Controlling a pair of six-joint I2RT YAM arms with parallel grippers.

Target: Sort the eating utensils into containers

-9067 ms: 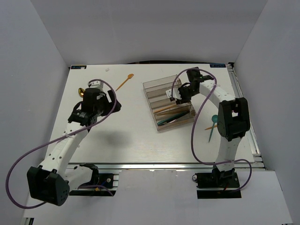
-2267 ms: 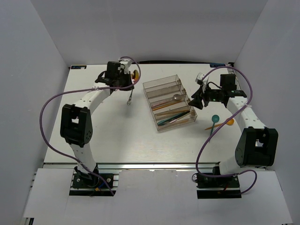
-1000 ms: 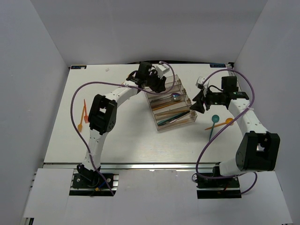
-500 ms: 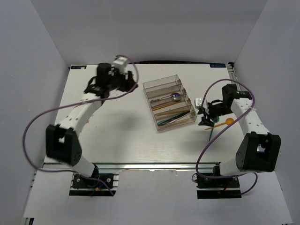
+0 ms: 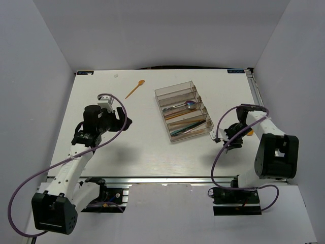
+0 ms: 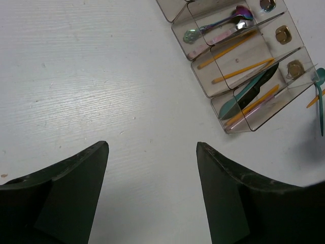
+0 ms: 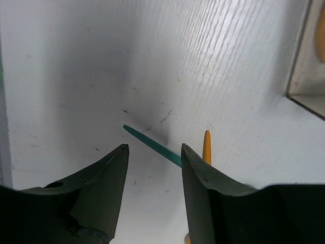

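Pulled back left from tray (image 5: 163,116): left tool (image 6: 152,147), spread, empty. Unsorted on far worktop (image 5: 142,147): orange utensil (image 5: 135,89). Already in tray: several utensils. Unsorted right of tray: teal handle (image 7: 152,141) within spread right tool (image 7: 155,147), ungripped; orange handle (image 7: 206,147) just beside.

White wood-grain table (image 6: 91,76) beneath left claw (image 6: 152,146); fine dark scratches (image 7: 165,118) just ahead of right claw (image 7: 154,148). Small white scrap (image 5: 116,75) far from both, near grey back wall (image 5: 162,30). Aluminium rail (image 5: 162,179) along table's near edge, apart from both.
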